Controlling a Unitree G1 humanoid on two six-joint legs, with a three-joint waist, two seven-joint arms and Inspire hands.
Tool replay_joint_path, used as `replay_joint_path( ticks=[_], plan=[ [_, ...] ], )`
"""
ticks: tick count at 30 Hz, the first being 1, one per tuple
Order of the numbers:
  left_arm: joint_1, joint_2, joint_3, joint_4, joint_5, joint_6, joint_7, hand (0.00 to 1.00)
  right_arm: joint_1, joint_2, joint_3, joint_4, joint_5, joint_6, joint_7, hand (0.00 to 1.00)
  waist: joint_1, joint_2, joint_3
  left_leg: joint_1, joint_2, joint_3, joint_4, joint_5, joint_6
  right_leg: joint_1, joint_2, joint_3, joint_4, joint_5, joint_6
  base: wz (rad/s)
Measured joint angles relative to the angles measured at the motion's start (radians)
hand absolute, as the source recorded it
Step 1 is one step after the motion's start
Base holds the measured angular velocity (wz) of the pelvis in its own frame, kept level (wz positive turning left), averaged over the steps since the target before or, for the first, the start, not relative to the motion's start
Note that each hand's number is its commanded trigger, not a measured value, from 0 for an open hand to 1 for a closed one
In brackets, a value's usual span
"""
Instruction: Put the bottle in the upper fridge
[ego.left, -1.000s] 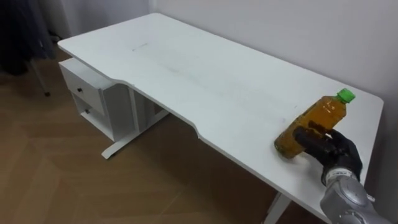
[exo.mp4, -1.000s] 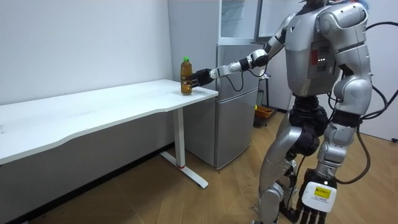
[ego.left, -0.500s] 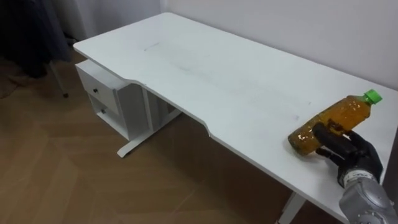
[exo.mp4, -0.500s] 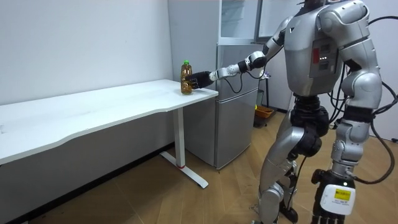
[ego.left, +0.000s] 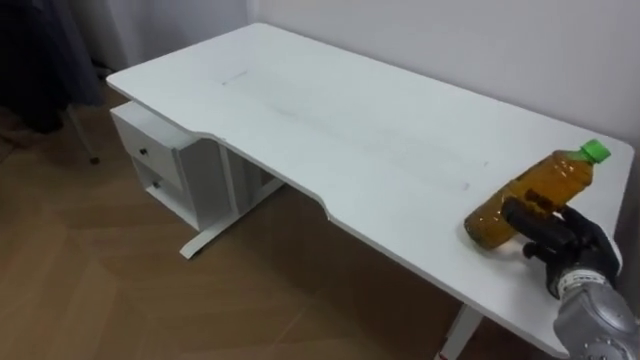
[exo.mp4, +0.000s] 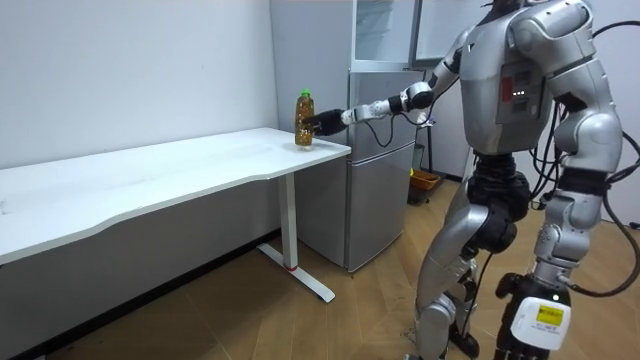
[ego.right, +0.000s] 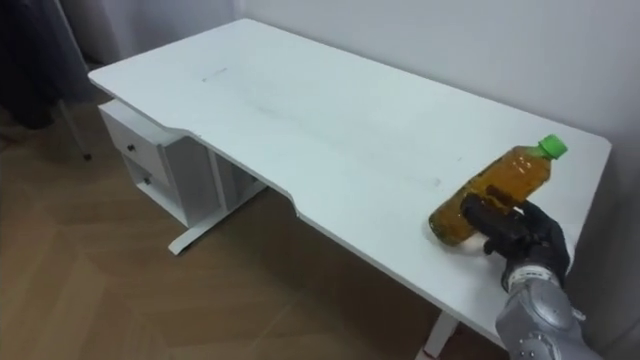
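Right hand (ego.left: 566, 243) has its fingers curled round the lower body of the bottle (ego.left: 531, 193) at the table (ego.left: 350, 130) corner; near-full, probably heavyish, slick stiff plastic, best gripped mid-body.

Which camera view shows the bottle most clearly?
The right eye view: the bottle is near and whole, cap to base, the right hand curled round its lower part. The left eye view shows much the same. The room view shows it small, at the end of the table.

amber bottle (ego.left: 530, 195), green cap, upright at table (ego.left: 350, 130) end.
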Motion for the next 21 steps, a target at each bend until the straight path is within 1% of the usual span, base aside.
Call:
replay_joint_path(
  ticks=[1,2,3,4,5,6,7,8,9,10,11,12,13,14,15,17,21],
  plan=[
    [0.002,0.0,0.006,0.001,0.0,0.0,0.0,0.0,0.007,0.0,0.0,-0.025,-0.011,0.005,0.003,1.0,-0.007,0.0,-0.0002,0.008,0.0,0.004,-0.005,0.0,0.0,0.003,0.0,0.005,-0.001,0.0,0.0,-0.15],
    [0.008,0.0,0.007,0.001,0.0,0.0,0.0,0.0,0.032,-0.001,0.0,-0.088,-0.04,0.008,0.015,1.0,-0.012,0.0,-0.0017,0.029,0.002,0.015,-0.016,0.0,0.0,0.016,0.0,0.014,-0.008,0.0,0.001,-0.2],
    [0.019,-0.001,0.009,0.001,0.001,-0.001,-0.001,0.0,0.066,-0.002,0.001,-0.152,-0.047,0.009,0.035,1.0,-0.023,0.001,-0.0116,0.054,0.002,0.023,-0.032,0.0,0.0,0.034,0.001,0.02,-0.021,0.002,0.004,-0.19],
    [0.024,-0.003,0.014,0.0,0.003,-0.001,-0.001,0.0,0.085,-0.003,0.001,-0.188,-0.046,0.009,0.042,1.0,-0.03,0.001,-0.0159,0.067,0.001,0.025,-0.04,0.0,0.0,0.043,0.001,0.022,-0.028,0.003,0.006,-0.1],
    [0.033,-0.007,0.027,-0.001,0.015,-0.001,-0.002,0.0,0.13,-0.008,0.001,-0.26,-0.044,0.01,0.053,1.0,-0.04,0.0,-0.0277,0.093,-0.001,0.029,-0.056,0.0,0.0,0.069,0.001,0.022,-0.041,0.004,0.009,-0.04],
    [0.04,-0.011,0.035,-0.004,0.034,-0.001,-0.002,0.0,0.165,-0.016,0.001,-0.322,-0.043,0.011,0.066,1.0,-0.053,-0.001,-0.034,0.124,-0.002,0.031,-0.073,0.0,0.0,0.096,0.001,0.022,-0.051,0.002,0.012,-0.04],
    [0.044,-0.013,0.038,-0.004,0.041,-0.001,-0.002,0.0,0.177,-0.017,0.001,-0.348,-0.044,0.012,0.071,1.0,-0.057,-0.001,-0.0355,0.142,-0.003,0.033,-0.081,0.0,0.0,0.11,0.0,0.022,-0.054,0.001,0.014,-0.07],
    [0.046,-0.017,0.048,-0.002,0.051,0.001,-0.002,0.0,0.192,-0.018,0.001,-0.384,-0.05,0.013,0.073,1.0,-0.069,-0.001,-0.0387,0.173,-0.003,0.041,-0.095,0.0,0.0,0.134,0.0,0.027,-0.059,-0.001,0.017,-0.12],
    [0.047,-0.021,0.059,0.001,0.067,0.003,-0.002,0.0,0.194,-0.019,0.001,-0.399,-0.074,0.013,0.082,1.0,-0.081,0.0,-0.0406,0.201,-0.002,0.055,-0.104,0.0,0.0,0.158,0.001,0.033,-0.068,-0.001,0.017,-0.16],
    [0.048,-0.024,0.067,0.0,0.077,0.005,-0.003,0.0,0.194,-0.022,0.0,-0.403,-0.086,0.013,0.087,1.0,-0.084,-0.001,-0.0428,0.212,-0.001,0.061,-0.108,0.0,0.0,0.166,0.001,0.038,-0.069,-0.001,0.017,-0.21],
    [0.048,-0.025,0.07,-0.004,0.092,0.007,-0.002,0.0,0.197,-0.03,0.0,-0.414,-0.113,0.013,0.093,1.0,-0.088,-0.002,-0.0435,0.234,0.002,0.073,-0.119,0.0,0.0,0.181,0.002,0.046,-0.072,-0.002,0.018,-0.16],
    [0.048,-0.028,0.069,-0.006,0.111,0.011,-0.003,0.0,0.204,-0.04,0.0,-0.432,-0.139,0.013,0.101,1.0,-0.102,-0.002,-0.044,0.25,0.003,0.078,-0.128,0.0,-0.001,0.191,0.003,0.046,-0.079,-0.002,0.018,-0.13],
    [0.049,-0.029,0.069,-0.006,0.115,0.016,-0.003,0.0,0.209,-0.041,0.0,-0.446,-0.151,0.014,0.103,1.0,-0.108,-0.004,-0.0459,0.256,0.003,0.081,-0.134,0.0,-0.001,0.193,0.004,0.049,-0.082,-0.002,0.018,-0.13],
    [0.049,-0.029,0.067,-0.007,0.121,0.024,-0.003,0.0,0.222,-0.045,0.001,-0.48,-0.158,0.019,0.109,1.0,-0.114,-0.007,-0.048,0.265,0.005,0.092,-0.138,-0.001,-0.001,0.193,0.005,0.061,-0.083,-0.002,0.018,-0.25],
    [0.049,-0.029,0.067,-0.007,0.128,0.03,-0.003,0.0,0.226,-0.047,0.001,-0.51,-0.16,0.029,0.124,1.0,-0.12,-0.009,-0.0479,0.274,0.007,0.102,-0.143,-0.002,-0.002,0.2,0.006,0.073,-0.084,-0.002,0.018,-0.26],
    [0.049,-0.029,0.068,-0.005,0.141,0.034,-0.004,0.0,0.236,-0.048,0.001,-0.548,-0.179,0.034,0.144,1.0,-0.138,-0.011,-0.0474,0.289,0.005,0.104,-0.149,-0.003,-0.001,0.213,0.006,0.078,-0.089,0.0,0.021,-0.13],
    [0.047,-0.029,0.068,-0.005,0.148,0.036,-0.023,0.0,0.249,-0.05,0.001,-0.614,-0.199,0.035,0.188,1.0,-0.146,-0.018,-0.0457,0.313,0.005,0.115,-0.157,-0.007,-0.001,0.228,0.007,0.095,-0.096,0.001,0.023,-0.09]
  ],
)
